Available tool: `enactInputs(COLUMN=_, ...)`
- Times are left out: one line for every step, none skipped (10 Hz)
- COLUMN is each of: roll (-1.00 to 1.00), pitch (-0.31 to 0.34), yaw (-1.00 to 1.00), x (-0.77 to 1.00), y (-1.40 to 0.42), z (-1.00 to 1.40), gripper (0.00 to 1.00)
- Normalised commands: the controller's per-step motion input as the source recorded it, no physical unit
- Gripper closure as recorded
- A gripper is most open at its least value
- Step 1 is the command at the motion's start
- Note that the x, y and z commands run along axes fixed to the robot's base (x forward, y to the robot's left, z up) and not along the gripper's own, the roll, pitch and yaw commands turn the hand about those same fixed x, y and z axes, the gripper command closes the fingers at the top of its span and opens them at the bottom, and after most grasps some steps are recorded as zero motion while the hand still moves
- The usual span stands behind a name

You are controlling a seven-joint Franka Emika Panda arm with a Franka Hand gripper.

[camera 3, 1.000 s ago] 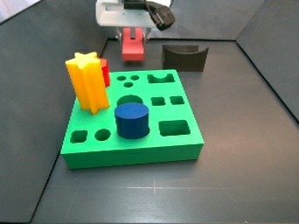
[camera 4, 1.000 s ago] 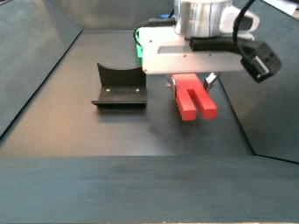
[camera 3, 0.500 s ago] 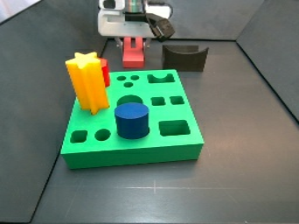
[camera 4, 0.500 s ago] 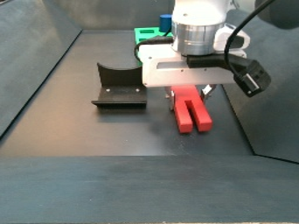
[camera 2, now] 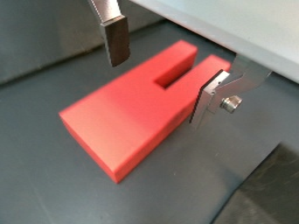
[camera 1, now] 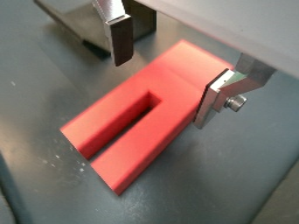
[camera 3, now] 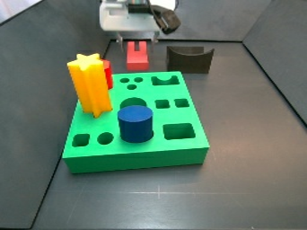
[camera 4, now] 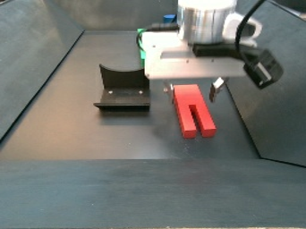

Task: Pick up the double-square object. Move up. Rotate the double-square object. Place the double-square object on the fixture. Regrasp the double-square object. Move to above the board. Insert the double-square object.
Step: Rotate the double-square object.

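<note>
Here, in both wrist views, my gripper hangs with fingers spread astride the flat red slotted double-square block lying on the dark counter, having just released it; a side view shows the same.

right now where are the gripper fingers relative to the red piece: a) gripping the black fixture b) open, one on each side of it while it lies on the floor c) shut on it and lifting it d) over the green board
b: in both wrist views the gripper is open, its fingers flanking the red piece, which lies flat on the floor without being clamped.
</note>
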Motion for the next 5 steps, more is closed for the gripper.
enactInputs(roll=0.04, pitch=0.075, yaw=-0.02, x=-0.01, y=0.01, z=1.00, gripper=0.00)
enactInputs(roll=0.07, pitch=0.082, yaw=-0.01, x=-0.02, y=0.01, z=1.00, gripper=0.00)
enactInputs(roll=0.08, pitch=0.081, yaw=-0.01, x=-0.03, y=0.00, z=1.00, gripper=0.00)
enactInputs(roll=0.10, pitch=0.078, yaw=0.00, x=-0.03, y=0.00, z=1.00, gripper=0.00)
enactInputs(roll=0.11, pitch=0.077, yaw=0.01, x=-0.03, y=0.00, z=0.89, gripper=0.00)
